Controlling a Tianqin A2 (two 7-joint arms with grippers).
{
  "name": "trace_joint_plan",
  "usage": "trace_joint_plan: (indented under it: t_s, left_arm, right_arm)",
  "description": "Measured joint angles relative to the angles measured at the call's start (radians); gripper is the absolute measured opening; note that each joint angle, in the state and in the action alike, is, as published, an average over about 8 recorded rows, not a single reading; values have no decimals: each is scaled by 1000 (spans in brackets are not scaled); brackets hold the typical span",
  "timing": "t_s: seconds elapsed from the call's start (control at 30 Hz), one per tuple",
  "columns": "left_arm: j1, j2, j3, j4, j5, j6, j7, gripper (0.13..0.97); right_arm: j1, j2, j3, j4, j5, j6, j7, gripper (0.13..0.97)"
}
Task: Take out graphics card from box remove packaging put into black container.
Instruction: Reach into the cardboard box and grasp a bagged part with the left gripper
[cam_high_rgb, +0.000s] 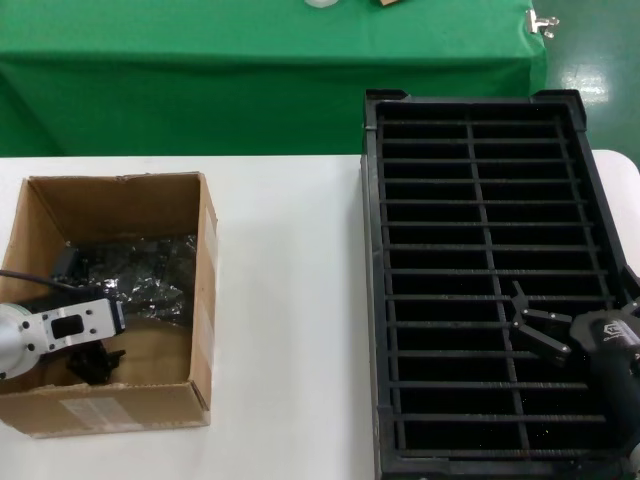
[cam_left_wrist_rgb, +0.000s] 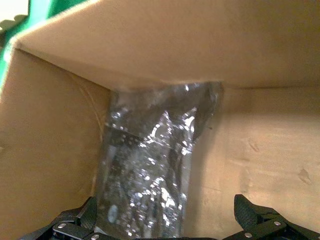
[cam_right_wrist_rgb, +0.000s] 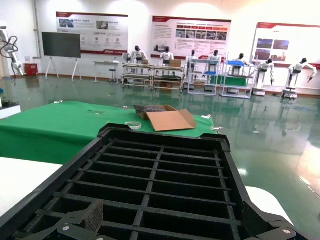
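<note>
The brown cardboard box (cam_high_rgb: 204, 300) stands open on the left of the white table. The crinkly shiny packaging (cam_high_rgb: 140, 270) lies on its floor toward the back. My left gripper (cam_high_rgb: 95, 362) is down inside the box near its front wall, open. In the left wrist view the packaging (cam_left_wrist_rgb: 150, 170) runs from the box's back wall (cam_left_wrist_rgb: 165, 45) down between the spread fingers of my left gripper (cam_left_wrist_rgb: 167, 222), close against one fingertip (cam_left_wrist_rgb: 82, 216). The graphics card is not clearly seen; it may be inside the bag. The black container (cam_high_rgb: 372, 300) is on the right. My right gripper (cam_high_rgb: 530, 322) hovers open and empty over its slots (cam_right_wrist_rgb: 160, 131).
A table covered in green cloth (cam_high_rgb: 200, 80) stands behind the white table (cam_high_rgb: 290, 300). A metal clip (cam_high_rgb: 543, 22) sits at its right corner. In the right wrist view another open cardboard box (cam_right_wrist_rgb: 167, 119) and a tape roll (cam_right_wrist_rgb: 132, 125) lie on the green cloth.
</note>
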Motion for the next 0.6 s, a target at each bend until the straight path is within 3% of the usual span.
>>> trace_joint_plan:
  t_s: [0.3,0.6]
  left_arm:
    - [27,89,-137,98,93,2,61,962]
    - [88,128,-254,89,145,-28,133,930]
  right_arm:
    - [0,0,0,0,0,0,0,966]
    - [0,0,0,0,0,0,0,966]
